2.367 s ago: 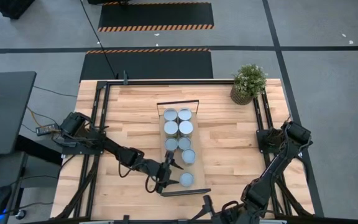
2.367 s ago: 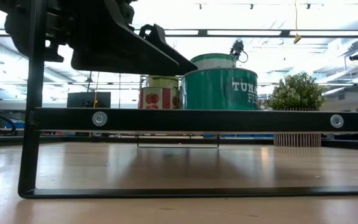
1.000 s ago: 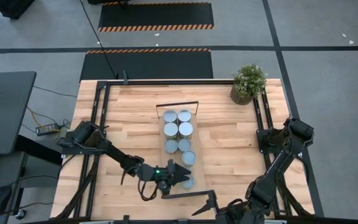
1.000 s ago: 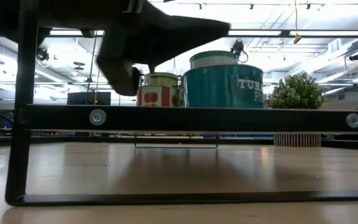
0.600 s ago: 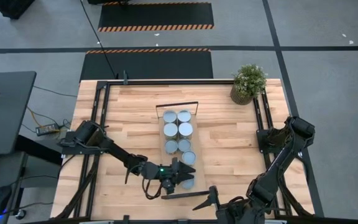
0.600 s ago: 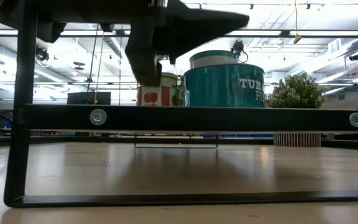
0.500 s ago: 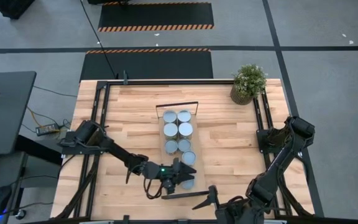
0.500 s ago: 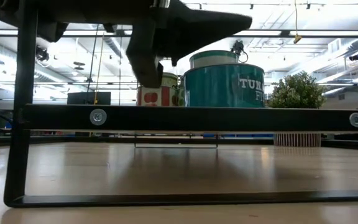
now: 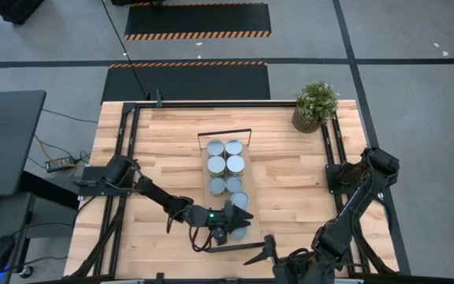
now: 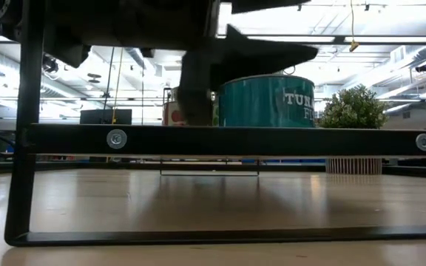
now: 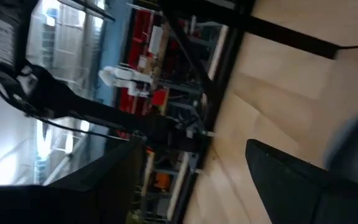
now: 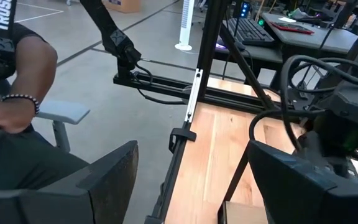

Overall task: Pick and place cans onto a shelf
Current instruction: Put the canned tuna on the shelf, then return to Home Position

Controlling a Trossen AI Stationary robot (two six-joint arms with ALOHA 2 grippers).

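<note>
The shelf (image 9: 219,199), a narrow light-wood board with black end bars, lies in the middle of the table. Several cans stand on it in two rows, for instance one at the far end (image 9: 216,147) and one nearer (image 9: 240,200). The nearest can (image 9: 240,231) is teal-sided in the low view (image 10: 265,100). My left gripper (image 9: 238,221) is open, level, reaching from the table's left, with its fingers by this nearest can. My right gripper (image 9: 263,251) is open and empty at the table's near edge. My left gripper's open fingers stand at the nearest can, but I cannot tell whether either finger touches it; the gripper's own body covers that place in the high view.
A potted green plant (image 9: 316,104) stands at the table's far right corner. The shelf's near black frame bar (image 10: 235,140) crosses the low view. A person sits beside the table in the right wrist view (image 12: 11,93). Bare wood lies on both sides of the shelf.
My left gripper has gone toward the table's right edge, over the shelf's near end, up to the nearest can. Its fingers stay apart. The cans and the shelf have shifted slightly toward the table's near edge.
</note>
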